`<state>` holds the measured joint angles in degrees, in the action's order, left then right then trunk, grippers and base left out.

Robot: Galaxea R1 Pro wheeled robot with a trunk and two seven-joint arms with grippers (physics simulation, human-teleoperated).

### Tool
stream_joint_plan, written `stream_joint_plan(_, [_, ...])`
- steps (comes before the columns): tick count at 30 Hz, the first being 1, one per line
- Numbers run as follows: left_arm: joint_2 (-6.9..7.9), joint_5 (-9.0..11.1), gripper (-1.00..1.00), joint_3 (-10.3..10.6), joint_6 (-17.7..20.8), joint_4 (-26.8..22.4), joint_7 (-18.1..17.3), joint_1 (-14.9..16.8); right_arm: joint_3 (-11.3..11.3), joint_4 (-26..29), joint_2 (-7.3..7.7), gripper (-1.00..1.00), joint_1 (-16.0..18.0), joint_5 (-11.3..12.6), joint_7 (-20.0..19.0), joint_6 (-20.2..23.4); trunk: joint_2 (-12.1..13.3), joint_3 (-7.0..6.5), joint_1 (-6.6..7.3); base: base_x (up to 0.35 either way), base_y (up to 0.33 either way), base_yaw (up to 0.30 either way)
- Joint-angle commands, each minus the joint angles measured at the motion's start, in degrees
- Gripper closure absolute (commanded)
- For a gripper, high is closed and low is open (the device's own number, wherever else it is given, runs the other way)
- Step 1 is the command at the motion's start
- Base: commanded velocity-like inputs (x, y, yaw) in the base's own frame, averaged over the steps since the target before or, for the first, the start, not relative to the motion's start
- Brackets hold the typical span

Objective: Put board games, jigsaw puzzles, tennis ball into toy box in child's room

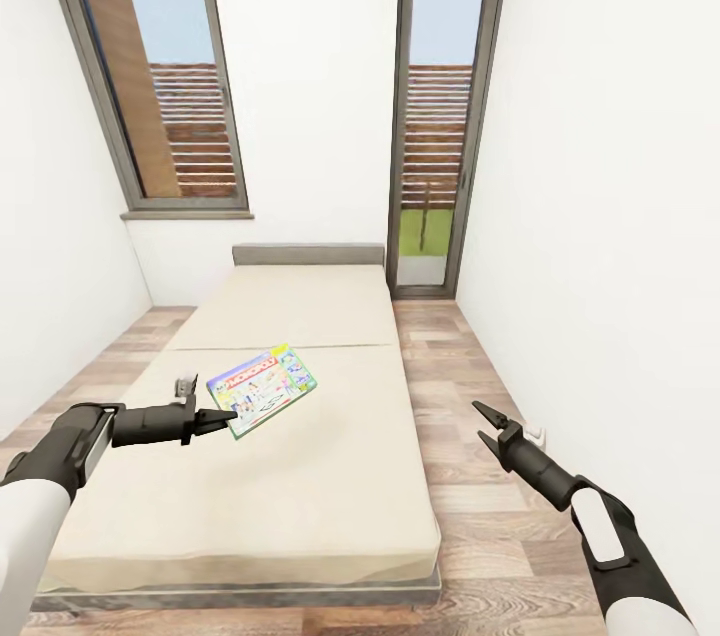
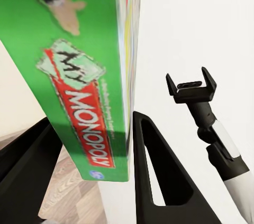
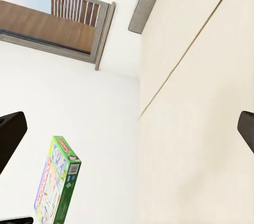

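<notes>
Left arm was stretched forward and inward, left gripper (image 1: 222, 416) pointing toward the middle with its black fingers (image 2: 159, 176) clamped on the edge of the board game (image 1: 263, 388), holding it up off the bed. Right arm was angled up and forward, right gripper (image 1: 487, 422) spread wide with nothing in it.

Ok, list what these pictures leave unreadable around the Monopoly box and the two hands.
- Monopoly box, head view: small print too small; far side hidden.
- Same box, left wrist view: top cut by the edge, print blurred; the left hand is clamped on its lower edge.
- Right hand, right wrist view: fingers cut by both edges.
- Bed, head view: underside hidden by the mattress.
</notes>
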<state>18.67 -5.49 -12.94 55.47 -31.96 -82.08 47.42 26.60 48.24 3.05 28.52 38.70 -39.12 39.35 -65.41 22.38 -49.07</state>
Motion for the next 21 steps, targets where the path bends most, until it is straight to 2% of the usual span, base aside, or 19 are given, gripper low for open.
stream_joint_plan(1, [-0.04,-0.59,1.00,-0.25,0.60,-0.03,-0.46,0.04,0.12,-0.02,0.03,-1.00,0.05,0.15,-0.08,0.37,0.37,-0.12,0.22,0.000,0.000,0.000])
stream_joint_plan(21, [0.00,-0.60,1.00,-0.26,0.61,-0.03,-0.49,0.04,0.12,-0.08,-0.13,-1.00,0.05,0.16,-0.08,0.37,8.40,-3.71,4.62,0.000,0.000,0.000])
